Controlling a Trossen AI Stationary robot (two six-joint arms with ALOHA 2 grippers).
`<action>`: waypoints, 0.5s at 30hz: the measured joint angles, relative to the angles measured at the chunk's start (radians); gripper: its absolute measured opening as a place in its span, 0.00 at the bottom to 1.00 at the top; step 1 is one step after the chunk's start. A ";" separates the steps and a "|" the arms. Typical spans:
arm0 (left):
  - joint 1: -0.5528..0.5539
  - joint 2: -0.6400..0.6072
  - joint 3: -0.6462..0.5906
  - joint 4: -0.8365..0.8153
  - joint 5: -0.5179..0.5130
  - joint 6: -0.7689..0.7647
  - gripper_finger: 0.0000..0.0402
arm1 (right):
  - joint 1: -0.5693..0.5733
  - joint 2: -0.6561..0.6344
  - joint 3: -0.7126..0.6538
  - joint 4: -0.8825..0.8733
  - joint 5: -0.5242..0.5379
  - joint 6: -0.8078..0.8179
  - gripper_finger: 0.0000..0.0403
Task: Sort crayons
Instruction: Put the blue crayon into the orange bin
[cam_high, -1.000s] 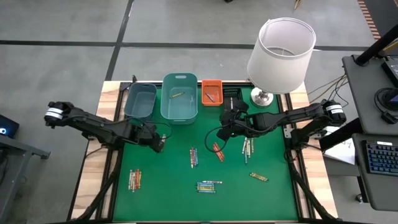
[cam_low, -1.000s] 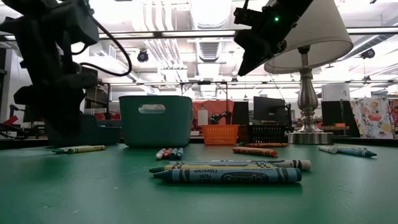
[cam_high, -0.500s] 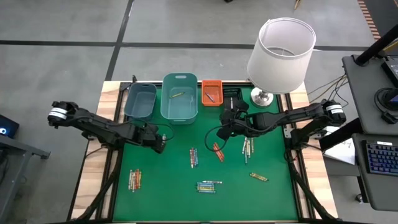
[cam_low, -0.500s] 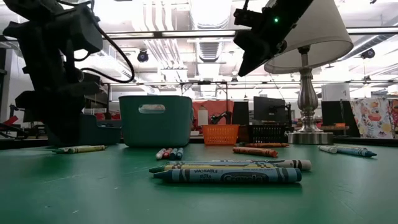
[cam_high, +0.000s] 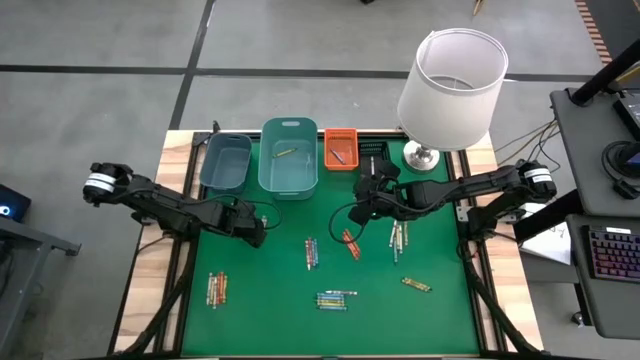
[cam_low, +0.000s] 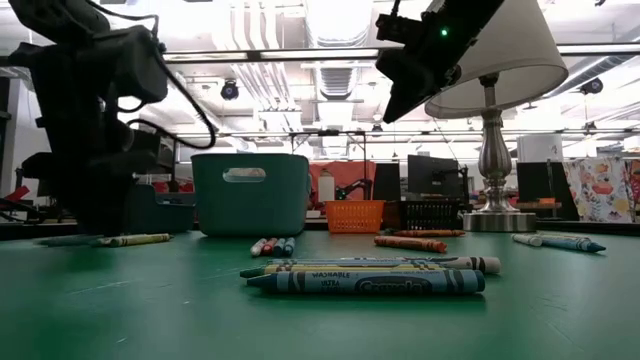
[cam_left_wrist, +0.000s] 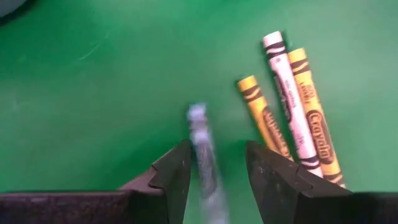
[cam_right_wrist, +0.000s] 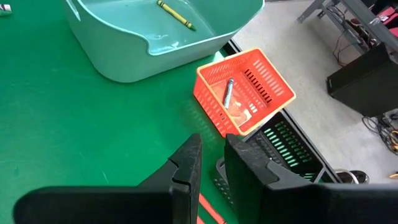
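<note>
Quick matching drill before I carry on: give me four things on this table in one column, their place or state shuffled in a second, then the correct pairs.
Things
1. yellow crayon
2. orange basket
3. left hand
4. lamp

Place or state
A. at the table's far right corner
B. lying inside the large teal bin
C. fingers either side of a pale crayon
D. between the large teal bin and the black basket

Pairs: 1-B, 2-D, 3-C, 4-A
</note>
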 joint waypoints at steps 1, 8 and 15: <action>0.000 0.000 0.001 0.002 0.000 0.000 0.34 | 0.000 0.000 0.000 0.000 0.000 0.000 0.15; 0.000 -0.001 0.001 -0.019 0.000 0.000 0.34 | 0.000 0.000 0.000 0.001 0.000 0.000 0.15; 0.000 0.019 -0.004 -0.031 -0.002 0.046 0.30 | 0.000 0.000 0.000 0.001 0.000 0.000 0.15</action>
